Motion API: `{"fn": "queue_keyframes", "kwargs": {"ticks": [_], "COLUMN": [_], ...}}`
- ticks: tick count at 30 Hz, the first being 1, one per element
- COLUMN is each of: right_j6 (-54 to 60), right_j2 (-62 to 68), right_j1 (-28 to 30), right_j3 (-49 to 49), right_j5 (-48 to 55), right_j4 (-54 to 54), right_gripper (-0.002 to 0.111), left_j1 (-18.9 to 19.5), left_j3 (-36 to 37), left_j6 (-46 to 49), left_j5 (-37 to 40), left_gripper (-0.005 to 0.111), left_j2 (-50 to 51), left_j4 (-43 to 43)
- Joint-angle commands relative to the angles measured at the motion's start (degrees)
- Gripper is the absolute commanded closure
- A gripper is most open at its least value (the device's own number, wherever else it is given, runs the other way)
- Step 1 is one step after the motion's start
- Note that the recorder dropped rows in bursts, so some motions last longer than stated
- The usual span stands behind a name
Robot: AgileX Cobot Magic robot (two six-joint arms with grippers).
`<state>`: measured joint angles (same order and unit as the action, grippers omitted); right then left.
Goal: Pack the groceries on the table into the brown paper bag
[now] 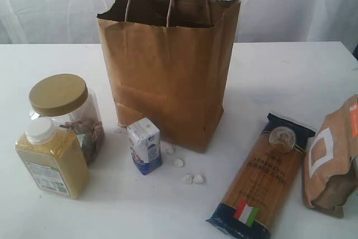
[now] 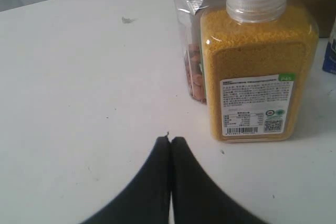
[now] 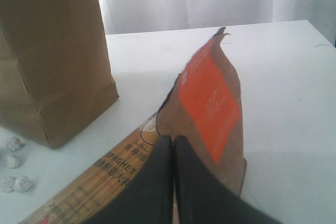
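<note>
Left wrist view shows the left gripper (image 2: 170, 141) with its black fingers pressed together on nothing, over the white table (image 2: 79, 103). Just ahead stands the white-capped yellow grain bottle (image 2: 257, 77), in front of the gold-lidded clear jar (image 2: 191, 51). The right gripper (image 3: 173, 140) is likewise pinched together and empty, close by the brown pouch (image 3: 210, 98) and the dark-blue spaghetti pack (image 3: 105, 177). In the exterior view the brown paper bag (image 1: 168, 76) stands upright and open. Bottle and jar sit at 8 o'clock from it, the small white-blue carton (image 1: 144, 145) near 7, spaghetti and pouch around 4.
</note>
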<state>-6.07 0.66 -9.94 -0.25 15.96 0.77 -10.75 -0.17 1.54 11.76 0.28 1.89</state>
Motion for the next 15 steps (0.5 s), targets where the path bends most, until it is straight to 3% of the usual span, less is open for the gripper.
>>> {"fn": "queue_keyframes", "kwargs": {"ticks": [1,10,15], "right_j6": [-0.2,-0.2,-0.2], "right_j2": [-0.3,-0.3,-0.3], "right_j1": [0.3,0.3,0.3], "right_j3": [0.2,0.2,0.2], "right_j5": [-0.5,-0.5,-0.5], "right_j4": [0.6,0.6,0.6], "right_gripper": [0.108,0.108,0.108], "left_j1": [-0.4,-0.3,-0.3], "left_j3": [0.2,0.2,0.2], "left_j6": [0.0,0.2,1.0], "left_j5": [-0.2,-0.3,-5.5], "left_gripper": [0.107,0.107,0.107], "left_j2": [-0.3,-0.3,-0.3], "left_j4": [0.0,0.0,-1.9]}}
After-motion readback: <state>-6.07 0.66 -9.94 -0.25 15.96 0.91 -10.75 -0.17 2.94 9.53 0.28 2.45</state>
